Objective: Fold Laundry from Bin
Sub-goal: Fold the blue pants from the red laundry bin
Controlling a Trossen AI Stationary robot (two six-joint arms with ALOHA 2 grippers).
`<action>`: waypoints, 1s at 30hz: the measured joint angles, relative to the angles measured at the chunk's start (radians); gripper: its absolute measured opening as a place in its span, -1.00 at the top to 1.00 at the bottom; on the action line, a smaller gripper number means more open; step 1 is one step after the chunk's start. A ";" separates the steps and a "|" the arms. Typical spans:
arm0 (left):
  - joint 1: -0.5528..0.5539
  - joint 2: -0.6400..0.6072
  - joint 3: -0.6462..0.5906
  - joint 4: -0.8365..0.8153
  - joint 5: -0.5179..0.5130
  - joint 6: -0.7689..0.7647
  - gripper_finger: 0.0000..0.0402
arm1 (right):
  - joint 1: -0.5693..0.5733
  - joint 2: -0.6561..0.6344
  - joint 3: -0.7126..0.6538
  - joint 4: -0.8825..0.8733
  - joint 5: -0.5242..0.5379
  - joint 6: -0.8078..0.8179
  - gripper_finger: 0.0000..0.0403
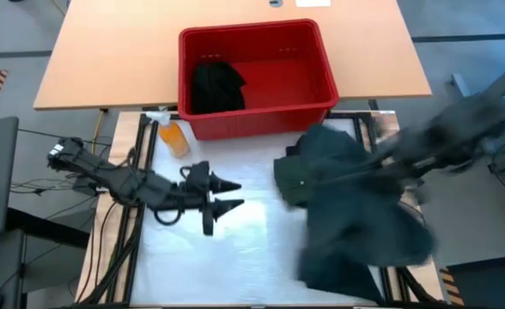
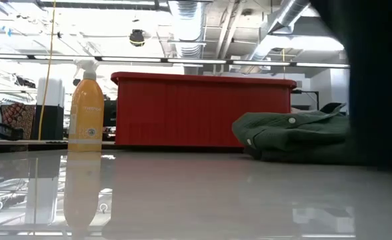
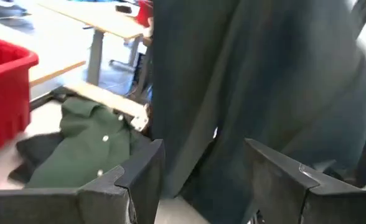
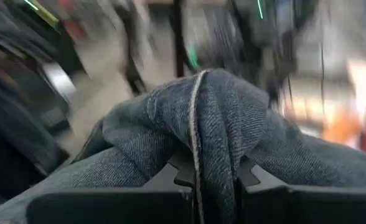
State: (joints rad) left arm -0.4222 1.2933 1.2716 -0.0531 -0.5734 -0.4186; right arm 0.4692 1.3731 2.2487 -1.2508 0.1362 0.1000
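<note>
Gripping dark denim (image 4: 214, 124), right fingers (image 4: 208, 180) hang it before the bin (image 1: 321, 86); left fingers (image 1: 227, 196) half open.

Hanging denim garment (image 1: 364, 232) and green shirt (image 1: 308, 167) block the right half.

Overhead, table-level and two wrist views

An orange spray bottle (image 1: 173, 136) with a white trigger head stood upright on the white counter (image 1: 252, 240), near its far left corner. Beyond it lay a tan wooden tabletop (image 1: 115, 60). Cables (image 1: 29, 184) trailed over the floor at left.
</note>
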 joint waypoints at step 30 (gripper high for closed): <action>-0.230 -0.141 -0.002 -0.450 -0.116 -0.069 -0.02 | -0.416 0.744 -0.028 0.103 -0.579 0.214 -0.27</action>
State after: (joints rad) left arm -0.6518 1.1522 1.2697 -0.5031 -0.6890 -0.4873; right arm 0.0535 2.1170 2.2209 -1.1474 -0.4427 0.3143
